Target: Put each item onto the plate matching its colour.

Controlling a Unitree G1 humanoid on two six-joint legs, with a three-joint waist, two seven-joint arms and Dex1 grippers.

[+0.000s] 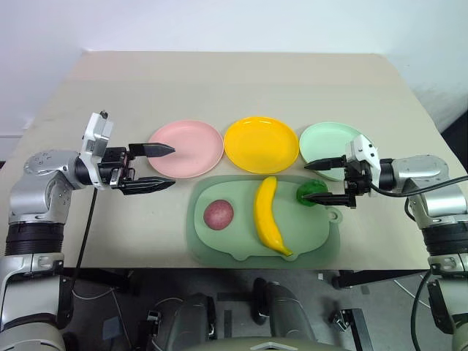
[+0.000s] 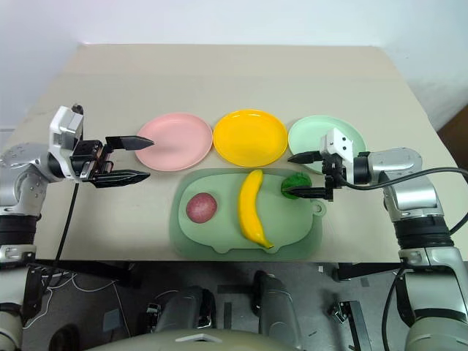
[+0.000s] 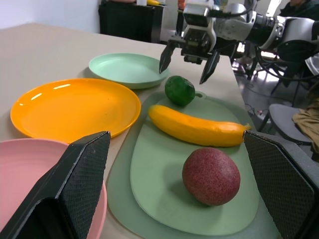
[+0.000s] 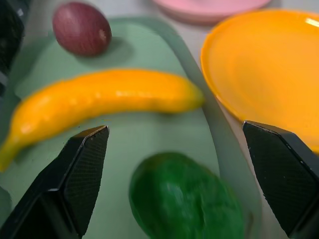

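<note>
On the pale green mat (image 1: pixel 219 245) lie a reddish-purple fruit (image 1: pixel 218 214), a long yellow banana (image 1: pixel 268 216) and a dark green fruit (image 1: pixel 311 191). Behind the mat stand a pink plate (image 1: pixel 186 148), a yellow plate (image 1: pixel 261 144) and a mint green plate (image 1: pixel 327 140). My right gripper (image 1: pixel 319 180) is open and straddles the green fruit (image 4: pixel 187 199), one finger on each side, apart from it. My left gripper (image 1: pixel 162 167) is open at the pink plate's left edge, with nothing between its fingers.
The beige table (image 1: pixel 234 80) stretches away behind the plates. Its front edge runs just below the mat. Beyond the table's far side in the left wrist view are dark furniture and a chair (image 3: pixel 284 119).
</note>
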